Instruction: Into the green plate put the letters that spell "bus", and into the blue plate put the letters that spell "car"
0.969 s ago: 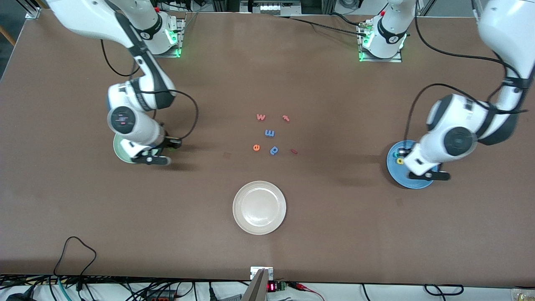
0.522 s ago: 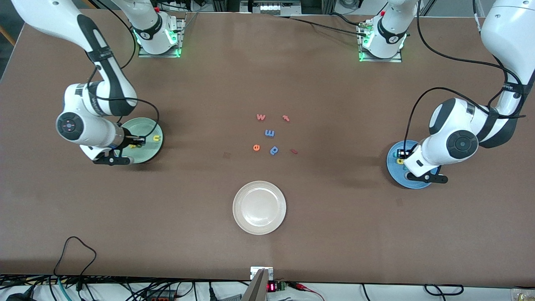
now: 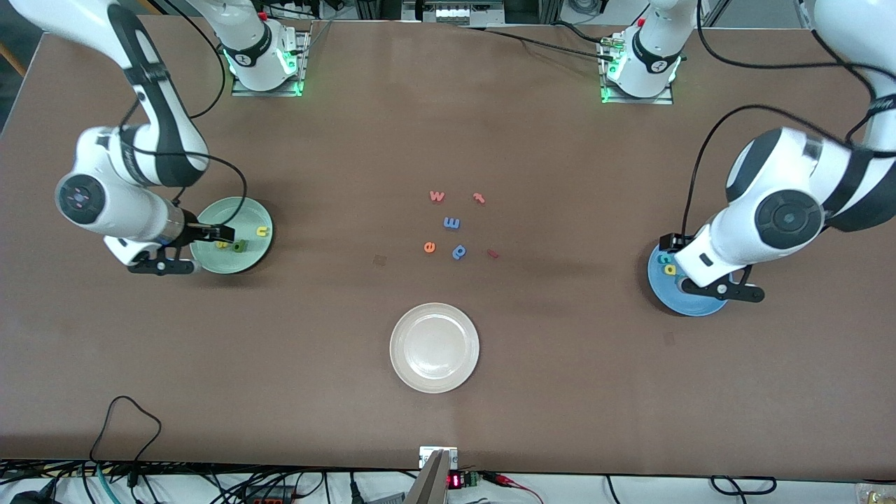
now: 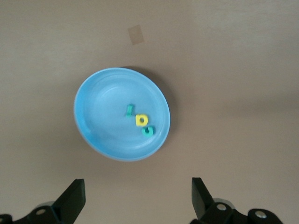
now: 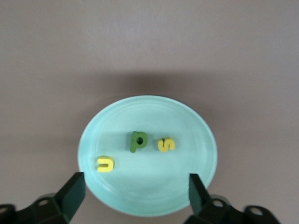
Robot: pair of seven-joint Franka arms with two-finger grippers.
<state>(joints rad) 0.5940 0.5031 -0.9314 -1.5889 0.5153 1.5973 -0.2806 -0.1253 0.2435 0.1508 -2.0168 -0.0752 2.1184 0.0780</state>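
The green plate [image 3: 241,212] [image 5: 196,130] lies toward the right arm's end of the table. It holds a yellow u [image 3: 262,231] [image 5: 106,164], a green d [image 3: 240,246] [image 5: 138,141] and a yellow s [image 3: 222,244] [image 5: 166,144]. My right gripper [image 3: 212,232] [image 5: 137,193] hangs open over that plate's rim, holding nothing. Toward the left arm's end lies the blue plate [image 3: 693,304] [image 4: 93,135], holding a teal r [image 4: 129,110], a yellow a [image 3: 670,269] [image 4: 141,120] and a teal c [image 3: 661,259] [image 4: 147,131]. My left gripper [image 3: 670,243] [image 4: 138,200] is open and empty above the plate's edge.
A cream-white plate [image 3: 434,348] sits nearer the front camera at mid-table. Loose letters lie in the middle: an orange w [image 3: 437,196], a red t [image 3: 479,198], a blue m [image 3: 451,223], an orange e [image 3: 429,246], a blue p [image 3: 459,251] and a small red piece [image 3: 492,253].
Both grippers have opened. The right arm swung toward its end of the table, uncovering the green plate, where the green d now lies. The left arm rose above the blue plate.
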